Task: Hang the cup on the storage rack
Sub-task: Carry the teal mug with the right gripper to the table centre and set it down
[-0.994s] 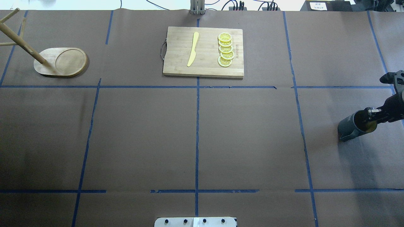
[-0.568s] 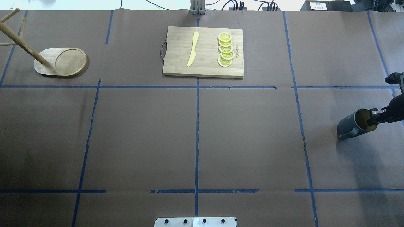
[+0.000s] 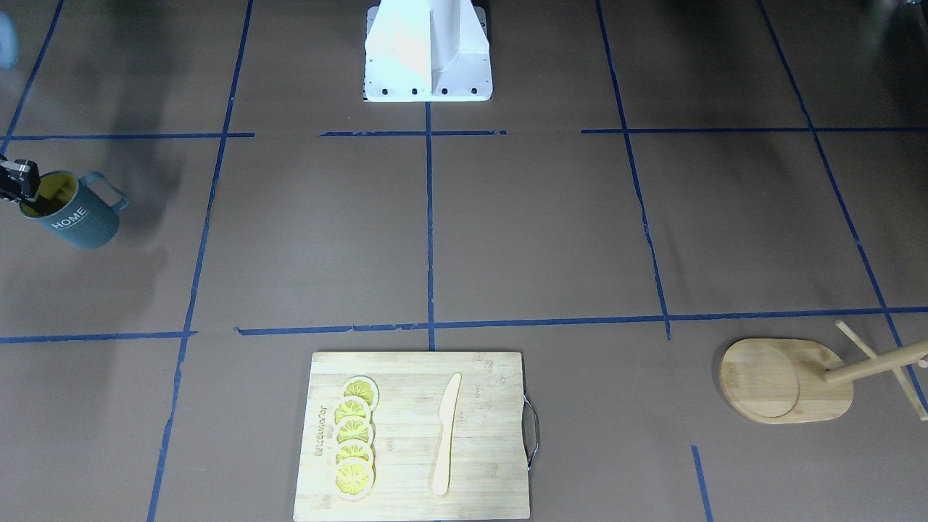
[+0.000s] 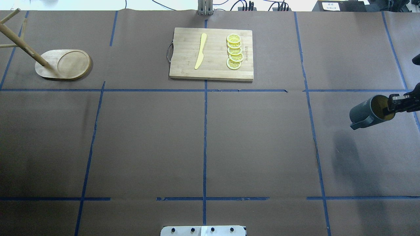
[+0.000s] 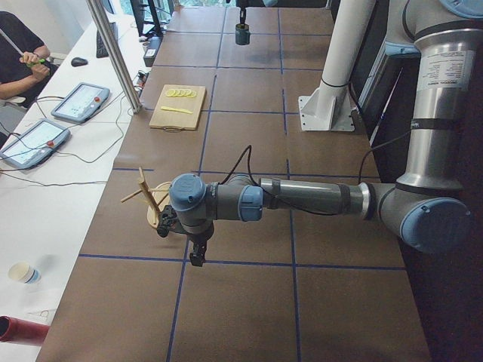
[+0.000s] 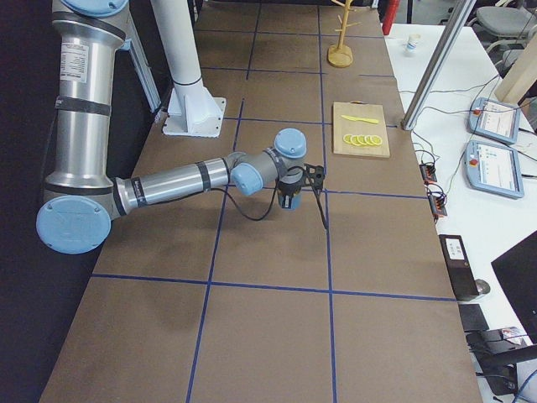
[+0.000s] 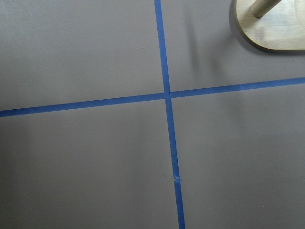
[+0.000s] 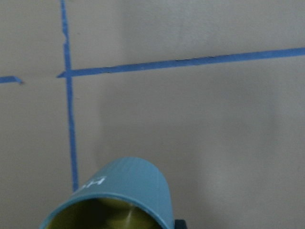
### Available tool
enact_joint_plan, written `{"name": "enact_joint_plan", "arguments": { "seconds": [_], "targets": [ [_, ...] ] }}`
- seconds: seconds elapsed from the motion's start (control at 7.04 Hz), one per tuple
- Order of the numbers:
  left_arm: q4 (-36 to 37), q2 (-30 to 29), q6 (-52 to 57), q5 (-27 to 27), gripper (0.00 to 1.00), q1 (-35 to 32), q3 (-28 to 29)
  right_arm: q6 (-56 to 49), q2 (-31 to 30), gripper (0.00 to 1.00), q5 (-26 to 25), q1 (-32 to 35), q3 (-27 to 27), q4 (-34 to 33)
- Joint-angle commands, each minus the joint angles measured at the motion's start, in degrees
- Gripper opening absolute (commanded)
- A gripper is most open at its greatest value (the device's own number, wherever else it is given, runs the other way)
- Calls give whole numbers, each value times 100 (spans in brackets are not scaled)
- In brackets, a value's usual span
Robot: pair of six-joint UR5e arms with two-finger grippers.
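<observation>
The cup (image 4: 366, 112), dark teal-grey with a yellow inside and white "HOME" lettering, hangs tilted in the air at the table's far right, its shadow apart from it on the paper. My right gripper (image 4: 392, 106) is shut on its rim, one finger inside. The cup also shows in the front view (image 3: 72, 217) and the right wrist view (image 8: 128, 191). The storage rack (image 4: 64, 64), a bamboo oval base with a leaning post and pegs, stands at the far left; it also shows in the front view (image 3: 786, 380). My left gripper (image 5: 196, 256) hovers near the rack; I cannot tell if it is open.
A bamboo cutting board (image 4: 211, 54) with a metal handle lies at the back middle, bearing a yellow knife (image 4: 200, 50) and several lemon slices (image 4: 234, 51). Blue tape lines cross the brown paper. The rack base edge shows in the left wrist view (image 7: 271, 33).
My right gripper has lifted the cup off the table and carried it a little toward the back; its shadow now lies apart from it.
</observation>
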Motion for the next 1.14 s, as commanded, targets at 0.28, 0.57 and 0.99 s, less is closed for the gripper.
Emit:
{"name": "enact_joint_plan", "arguments": {
  "seconds": [0.28, 0.57, 0.99],
  "targets": [
    [0, 9, 0, 0, 100, 0, 0, 1398, 2450, 2, -341, -1008, 711, -2723],
    [0, 9, 0, 0, 100, 0, 0, 2941, 3523, 2, -1436, -2449, 284, -2717],
    [0, 9, 0, 0, 100, 0, 26, 4043, 4678, 2, -2144, -3281, -1648, -1519]
  ]
}}
